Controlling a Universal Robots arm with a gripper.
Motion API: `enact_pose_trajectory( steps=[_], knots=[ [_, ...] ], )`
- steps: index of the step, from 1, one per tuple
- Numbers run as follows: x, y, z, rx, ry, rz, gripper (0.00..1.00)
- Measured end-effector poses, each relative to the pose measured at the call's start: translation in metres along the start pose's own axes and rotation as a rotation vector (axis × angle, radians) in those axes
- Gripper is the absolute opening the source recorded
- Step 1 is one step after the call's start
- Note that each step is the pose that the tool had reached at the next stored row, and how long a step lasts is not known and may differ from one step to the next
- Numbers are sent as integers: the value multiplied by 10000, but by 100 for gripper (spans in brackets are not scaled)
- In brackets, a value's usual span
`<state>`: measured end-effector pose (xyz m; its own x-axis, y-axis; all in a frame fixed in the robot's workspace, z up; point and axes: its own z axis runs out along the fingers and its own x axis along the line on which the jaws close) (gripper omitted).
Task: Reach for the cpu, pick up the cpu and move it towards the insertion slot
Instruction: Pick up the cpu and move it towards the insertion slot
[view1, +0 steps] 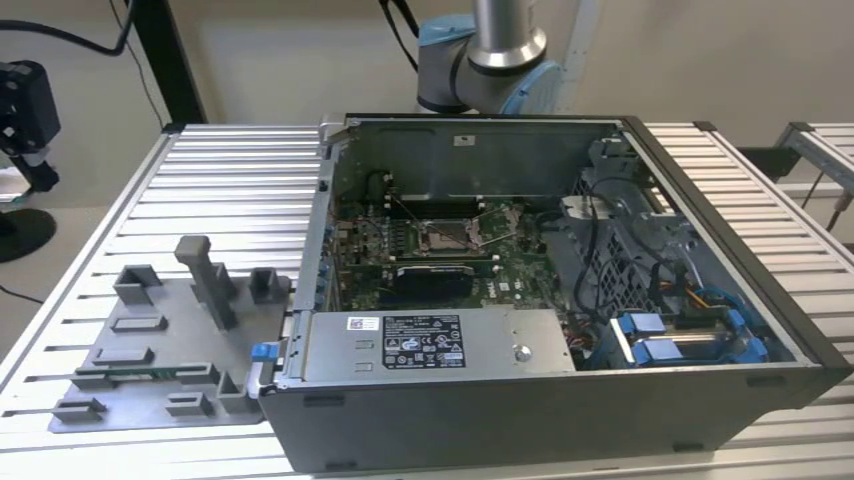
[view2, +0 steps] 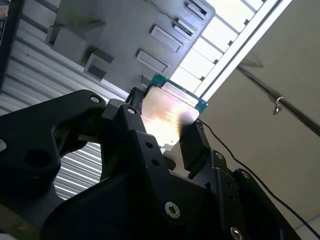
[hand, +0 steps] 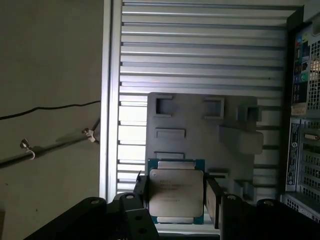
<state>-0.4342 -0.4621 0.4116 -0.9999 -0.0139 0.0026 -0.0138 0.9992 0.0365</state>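
My gripper is shut on the cpu, a thin square chip with a silvery top and a green edge, pinched between the two black fingers. In the second wrist view the same cpu gleams between the fingers of the gripper. It hangs in the air well above the grey fixture tray, near the table's edge. The insertion slot, a square socket with a shiny metal frame on the green board, lies inside the open computer case.
The grey fixture tray with blocks and posts sits on the slatted table at the exterior view's left of the case. The arm's base joint rises behind the case. Cables and blue drive brackets fill the case's right side.
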Motion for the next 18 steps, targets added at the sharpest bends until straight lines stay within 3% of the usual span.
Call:
enact_pose_trajectory(
  steps=[4,18],
  knots=[
    [-69,-1,1,-1,0,1,0],
    [-475,-7,0,-2,9,1,0]
  ],
)
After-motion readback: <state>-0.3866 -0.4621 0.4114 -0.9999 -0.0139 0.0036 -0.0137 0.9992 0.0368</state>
